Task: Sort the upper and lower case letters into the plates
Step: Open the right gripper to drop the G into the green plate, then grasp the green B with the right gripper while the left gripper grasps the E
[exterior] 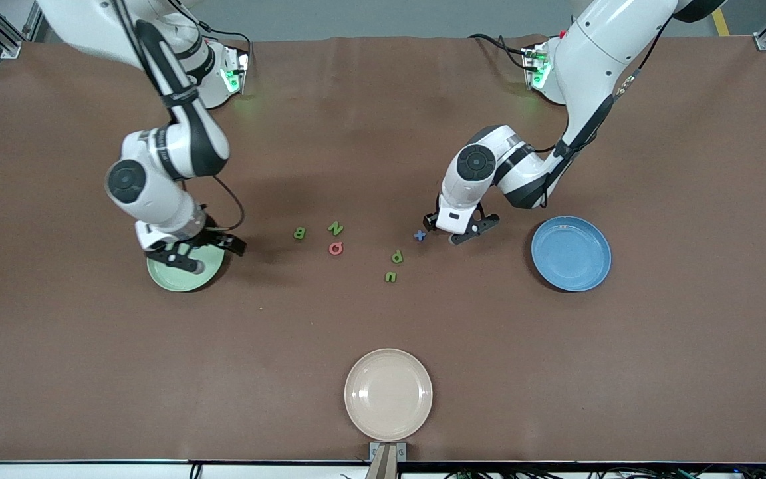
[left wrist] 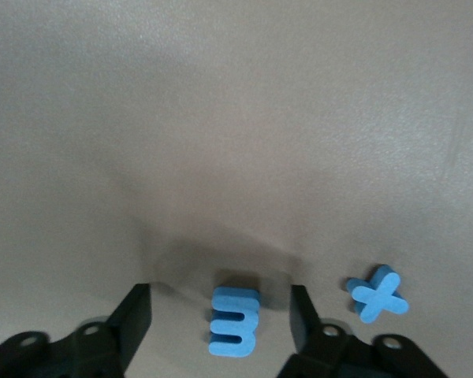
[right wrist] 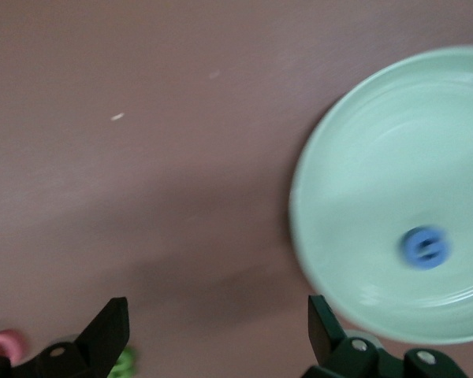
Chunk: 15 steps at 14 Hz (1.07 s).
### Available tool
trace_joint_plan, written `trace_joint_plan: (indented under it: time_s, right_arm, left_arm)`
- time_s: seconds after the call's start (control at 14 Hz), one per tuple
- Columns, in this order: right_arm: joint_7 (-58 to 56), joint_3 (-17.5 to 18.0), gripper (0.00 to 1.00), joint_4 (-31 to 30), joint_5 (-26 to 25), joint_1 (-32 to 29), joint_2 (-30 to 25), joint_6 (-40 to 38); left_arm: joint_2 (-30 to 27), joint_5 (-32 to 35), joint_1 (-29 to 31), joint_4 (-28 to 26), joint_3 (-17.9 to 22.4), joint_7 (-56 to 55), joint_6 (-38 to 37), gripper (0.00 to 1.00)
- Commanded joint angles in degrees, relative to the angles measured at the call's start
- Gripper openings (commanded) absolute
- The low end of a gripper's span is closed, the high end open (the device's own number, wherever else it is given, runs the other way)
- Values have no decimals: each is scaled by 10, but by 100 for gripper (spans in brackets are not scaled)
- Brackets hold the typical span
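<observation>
Below, the left gripper (left wrist: 221,323) straddled the blue m (left wrist: 235,321) on the table, fingers spread, not touching. The right gripper (right wrist: 217,331), released, hung over the green plate (right wrist: 355,181) holding a blue letter (right wrist: 425,247).

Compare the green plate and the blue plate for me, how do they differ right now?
The green plate is pale green; the blue plate is blue. The green plate holds a small blue letter; the blue plate shows nothing in it. The right gripper hangs open over the green plate; no gripper is over the blue plate. Both are round, shallow and look alike in size.
</observation>
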Motion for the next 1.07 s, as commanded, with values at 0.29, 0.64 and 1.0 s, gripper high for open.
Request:
trace_joint_plan:
  time_s: [0.29, 0.64, 1.0]
  right_arm:
    - [140, -5, 100, 34, 11, 96, 69, 28]
    - [147, -6, 80, 13, 7, 130, 89, 69]
    - [147, -7, 56, -3, 6, 143, 94, 88]
  left_arm:
    - [7, 14, -14, 10, 2, -33, -4, 62]
    - [7, 15, -19, 10, 2, -33, -4, 45]
    - [8, 15, -23, 10, 2, -33, -4, 24]
